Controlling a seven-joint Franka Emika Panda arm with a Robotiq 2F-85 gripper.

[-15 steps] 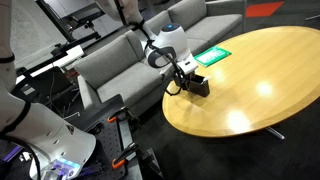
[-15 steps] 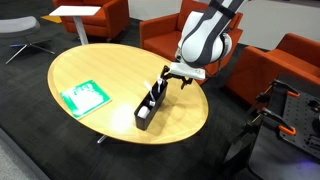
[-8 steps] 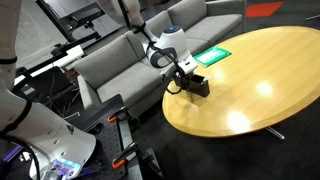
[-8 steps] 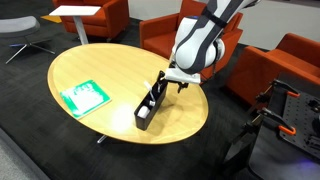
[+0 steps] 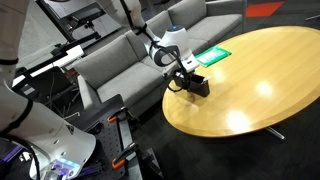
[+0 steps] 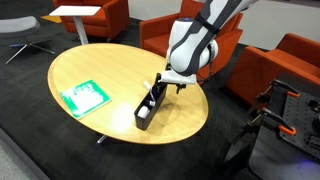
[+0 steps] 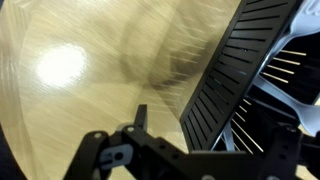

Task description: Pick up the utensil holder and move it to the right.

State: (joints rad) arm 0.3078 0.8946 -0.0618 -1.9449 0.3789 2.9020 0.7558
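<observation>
The utensil holder point(image 5: 195, 84) is a low black slatted caddy near the edge of the round wooden table point(image 5: 262, 85); it also shows in an exterior view point(image 6: 148, 108). My gripper point(image 5: 181, 75) hangs over one end of it, as an exterior view point(image 6: 163, 86) also shows. In the wrist view the holder's slatted wall point(image 7: 240, 70) runs between my fingers point(image 7: 215, 122), with white plastic utensils point(image 7: 280, 70) inside. The left finger stands clear of the wall, so the gripper is open around the holder's end.
A flat green-and-white card point(image 6: 84, 96) lies on the table away from the holder, also seen in an exterior view point(image 5: 212, 56). Grey sofa point(image 5: 110, 60) and orange armchairs point(image 6: 290, 65) surround the table. The holder sits close to the table edge.
The arm's wrist has shifted slightly toward the holder and lowered a little. The holder has not moved.
</observation>
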